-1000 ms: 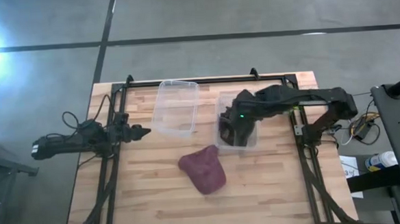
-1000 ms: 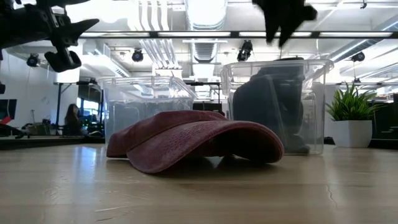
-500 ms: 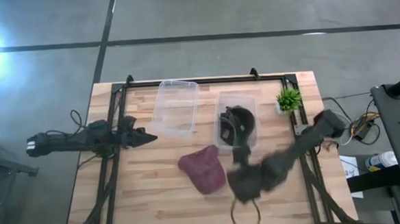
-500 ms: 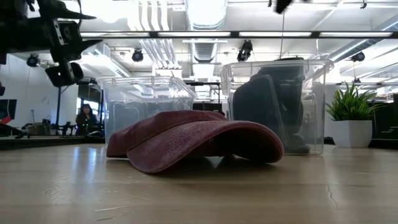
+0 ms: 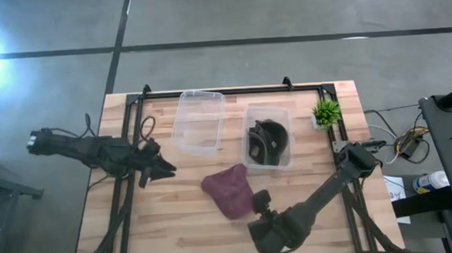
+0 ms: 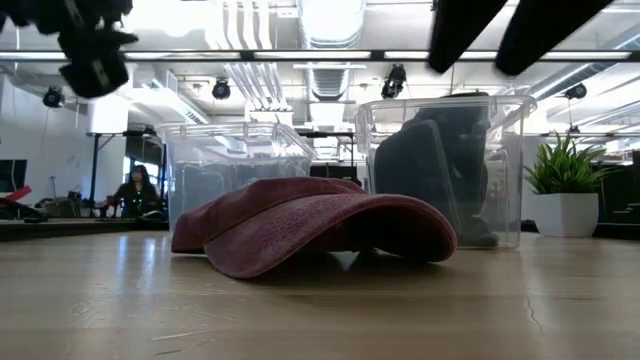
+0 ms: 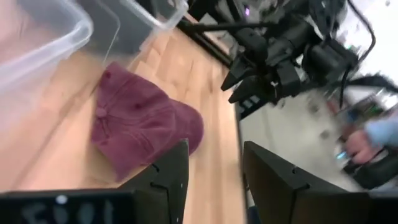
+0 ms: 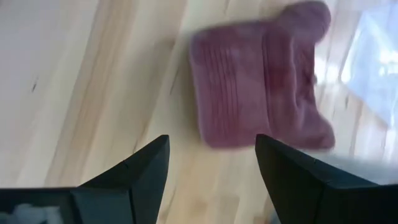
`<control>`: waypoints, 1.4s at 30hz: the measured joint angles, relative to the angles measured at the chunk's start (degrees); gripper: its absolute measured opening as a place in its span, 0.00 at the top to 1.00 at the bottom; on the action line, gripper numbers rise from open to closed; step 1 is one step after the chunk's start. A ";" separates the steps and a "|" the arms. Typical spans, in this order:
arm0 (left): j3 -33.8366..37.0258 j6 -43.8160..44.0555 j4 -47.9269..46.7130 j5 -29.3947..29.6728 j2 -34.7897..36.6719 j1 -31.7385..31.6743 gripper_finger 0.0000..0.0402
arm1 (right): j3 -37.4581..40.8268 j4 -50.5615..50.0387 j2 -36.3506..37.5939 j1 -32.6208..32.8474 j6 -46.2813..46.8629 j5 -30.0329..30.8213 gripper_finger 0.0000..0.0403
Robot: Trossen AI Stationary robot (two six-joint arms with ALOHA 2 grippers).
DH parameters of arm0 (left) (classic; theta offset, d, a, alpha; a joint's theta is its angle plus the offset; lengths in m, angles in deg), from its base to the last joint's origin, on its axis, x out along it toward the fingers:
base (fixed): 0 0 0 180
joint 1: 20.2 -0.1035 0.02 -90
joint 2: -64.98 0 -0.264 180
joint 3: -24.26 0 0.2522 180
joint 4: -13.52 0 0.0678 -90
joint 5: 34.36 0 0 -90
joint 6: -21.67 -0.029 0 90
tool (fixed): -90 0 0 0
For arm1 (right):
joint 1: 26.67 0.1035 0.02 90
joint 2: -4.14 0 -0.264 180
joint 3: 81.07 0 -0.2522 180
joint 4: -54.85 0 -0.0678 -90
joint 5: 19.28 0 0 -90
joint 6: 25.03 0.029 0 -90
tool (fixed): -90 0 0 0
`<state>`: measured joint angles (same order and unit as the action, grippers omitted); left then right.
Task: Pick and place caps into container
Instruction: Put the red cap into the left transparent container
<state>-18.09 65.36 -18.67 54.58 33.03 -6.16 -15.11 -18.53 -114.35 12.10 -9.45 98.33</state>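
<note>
i've got the right gripper [image 5: 259, 204] partly open at the maroon cap's [image 5: 229, 191] 4 o'clock — left gripper [image 5: 165, 170] open too; both closing in risks a clash.

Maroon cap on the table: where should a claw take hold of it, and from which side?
Probably the crown of the maroon cap, from straight above. It lies flat and alone on the wooden table, its soft domed top bunched into folds that fingers could pinch, while its brim arches up off the wood. The right claw is open, hovering just off the cap's near-right edge, so it seems best placed.
</note>
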 joint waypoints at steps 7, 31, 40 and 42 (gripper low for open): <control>-3.18 -5.05 -2.61 5.27 -12.33 7.53 0.64 | 0.23 7.61 -5.80 0.01 -7.33 5.98 0.41; -6.22 -4.77 -0.05 12.26 -28.39 9.38 0.64 | 0.32 11.73 -18.00 -4.51 3.74 35.65 0.42; -6.22 -4.71 0.01 13.19 -28.38 9.31 0.64 | 0.32 12.06 -17.65 -11.07 3.93 32.65 0.55; -6.22 -4.67 -0.02 13.63 -28.38 9.31 0.64 | 0.32 12.24 -17.31 -11.88 3.96 32.59 0.64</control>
<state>-24.31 60.69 -18.69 68.21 4.65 3.16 -14.79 -6.29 -131.66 0.22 -5.49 130.92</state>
